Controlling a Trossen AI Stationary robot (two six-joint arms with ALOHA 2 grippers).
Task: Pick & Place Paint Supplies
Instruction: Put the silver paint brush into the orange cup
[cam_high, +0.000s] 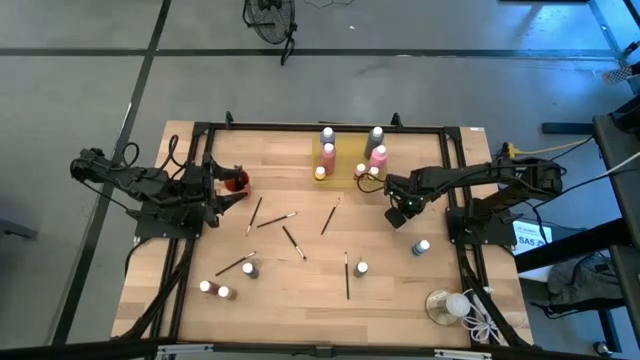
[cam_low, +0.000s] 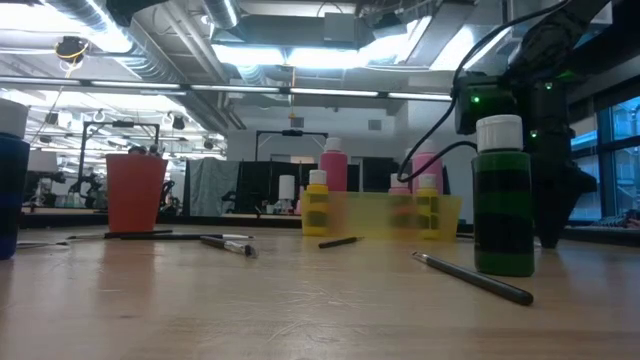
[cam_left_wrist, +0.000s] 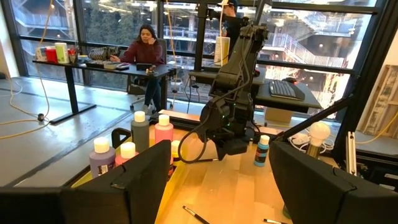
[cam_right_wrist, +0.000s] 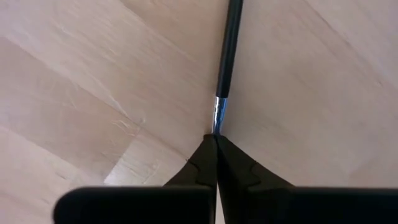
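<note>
A thin paintbrush (cam_right_wrist: 227, 50), lying flat on the wooden table (cam_right_wrist: 93, 93), is pinched at its metal ferrule end by the right gripper (cam_right_wrist: 216, 140), fingers pressed together; likely light, stiff, roll-prone, best held mid-handle; left gripper (cam_left_wrist: 217, 180) waits spread.

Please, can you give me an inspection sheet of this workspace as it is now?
Surface: wooden table, no spill seen.
Job's things: bottles in yellow tray; loose bottles and paintbrushes scattered.
Clutter: red cup; clear dish with white ball.
Grippers: right gripper shut on held paintbrush; left gripper open, high above the cup.
Cables: white cord at dish.
Surroundings: seated person beyond.
</note>
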